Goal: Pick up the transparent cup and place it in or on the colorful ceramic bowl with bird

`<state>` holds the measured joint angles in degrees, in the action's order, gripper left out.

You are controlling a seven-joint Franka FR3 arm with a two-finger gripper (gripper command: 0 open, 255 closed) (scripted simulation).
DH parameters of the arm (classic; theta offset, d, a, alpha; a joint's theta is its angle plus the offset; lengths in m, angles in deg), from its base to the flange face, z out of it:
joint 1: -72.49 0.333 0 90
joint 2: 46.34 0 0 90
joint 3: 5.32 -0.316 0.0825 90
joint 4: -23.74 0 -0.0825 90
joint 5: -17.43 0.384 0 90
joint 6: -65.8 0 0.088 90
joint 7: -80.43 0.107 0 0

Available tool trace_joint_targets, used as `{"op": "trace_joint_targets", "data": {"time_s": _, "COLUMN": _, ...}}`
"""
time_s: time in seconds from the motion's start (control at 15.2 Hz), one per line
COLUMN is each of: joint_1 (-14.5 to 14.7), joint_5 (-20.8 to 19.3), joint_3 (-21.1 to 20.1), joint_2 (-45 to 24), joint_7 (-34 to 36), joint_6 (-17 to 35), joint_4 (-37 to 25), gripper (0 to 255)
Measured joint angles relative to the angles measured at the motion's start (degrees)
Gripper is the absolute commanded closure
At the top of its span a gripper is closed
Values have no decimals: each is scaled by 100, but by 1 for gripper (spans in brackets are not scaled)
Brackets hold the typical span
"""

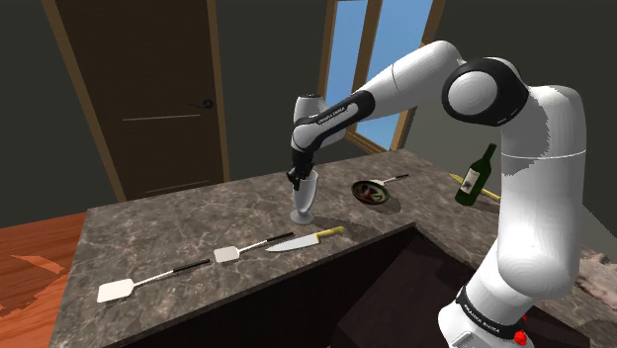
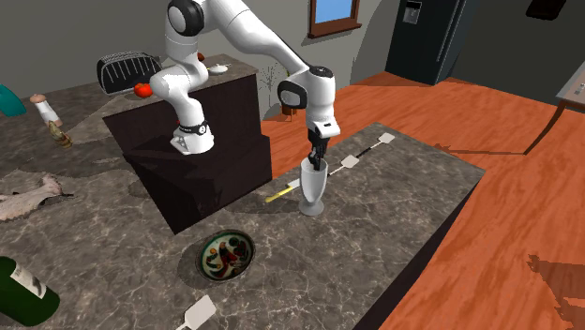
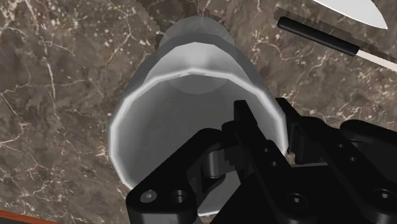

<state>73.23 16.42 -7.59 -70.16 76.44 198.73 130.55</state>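
Observation:
The clear, grey-tinted stemmed cup stands upright on the dark marble counter, seen also in the second exterior view. My gripper comes down onto its rim from above. In the wrist view the cup is seen from over its mouth; one black finger reaches inside the rim and the other sits outside the wall, clasping it at my gripper. The colourful bowl lies a short way to the cup's right in the shoulder view, nearer the camera in the second exterior view.
A knife and two white spatulas lie along the counter's front in the shoulder view. A green wine bottle stands to the right of the bowl. The dark stand borders the counter.

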Motion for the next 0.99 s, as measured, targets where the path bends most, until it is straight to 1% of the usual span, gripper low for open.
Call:
{"op": "trace_joint_targets", "data": {"time_s": 0.33, "joint_1": 1, "joint_5": 6, "joint_3": -5, "joint_2": 139, "joint_7": 1, "joint_6": -181, "joint_4": -35, "gripper": 255}}
{"op": "trace_joint_targets", "data": {"time_s": 0.99, "joint_1": -8, "joint_5": 28, "joint_3": -12, "joint_2": 509, "joint_7": -15, "joint_6": -815, "joint_4": -300, "gripper": 255}}
